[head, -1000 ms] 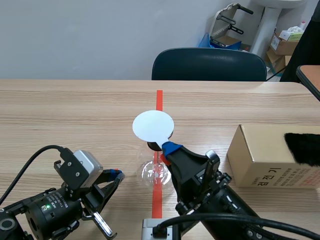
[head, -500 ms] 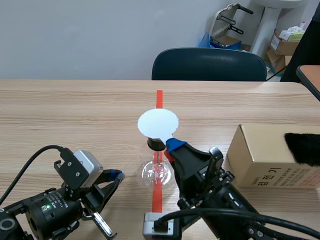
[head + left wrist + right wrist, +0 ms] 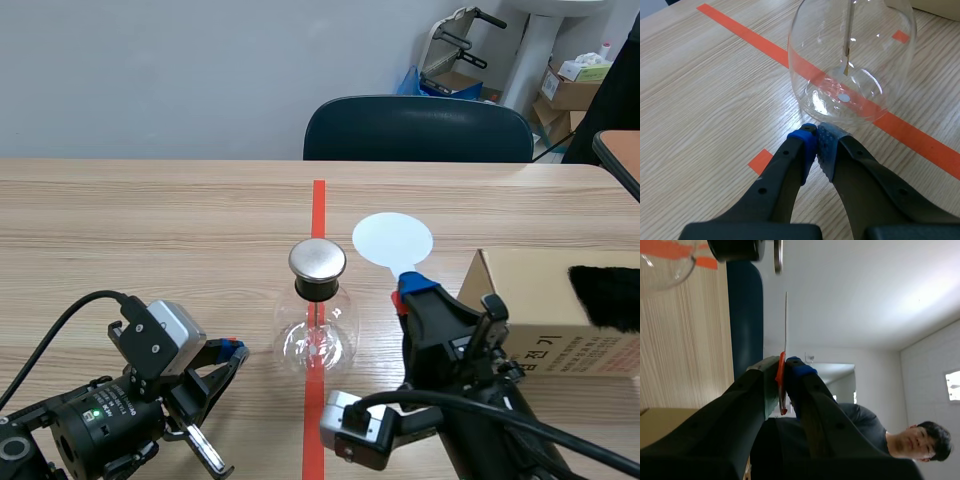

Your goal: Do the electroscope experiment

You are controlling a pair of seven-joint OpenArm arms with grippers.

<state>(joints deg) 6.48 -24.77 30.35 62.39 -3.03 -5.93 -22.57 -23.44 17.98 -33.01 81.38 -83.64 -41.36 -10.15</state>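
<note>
The electroscope is a clear glass flask (image 3: 318,338) with a black stopper and a round metal cap (image 3: 317,259), standing on the red tape line. My right gripper (image 3: 410,288) is shut on the red handle of a white disc paddle (image 3: 392,239), which it holds up to the right of the cap and apart from it. The right wrist view shows the paddle (image 3: 786,325) edge-on between the fingers of the right gripper (image 3: 782,367), beside the cap (image 3: 778,255). My left gripper (image 3: 816,145) is shut on nothing, its tips just short of the flask (image 3: 852,60). A thin foil strip (image 3: 846,50) hangs inside.
A cardboard box (image 3: 535,315) with a black fur piece (image 3: 605,295) on top stands at the right, close to my right arm. A dark chair (image 3: 418,128) sits behind the far table edge. A person (image 3: 910,440) shows in the right wrist view.
My right gripper has carried the white paddle from over the metal cap off to the right, uncovering the cap. The left arm has not moved.
</note>
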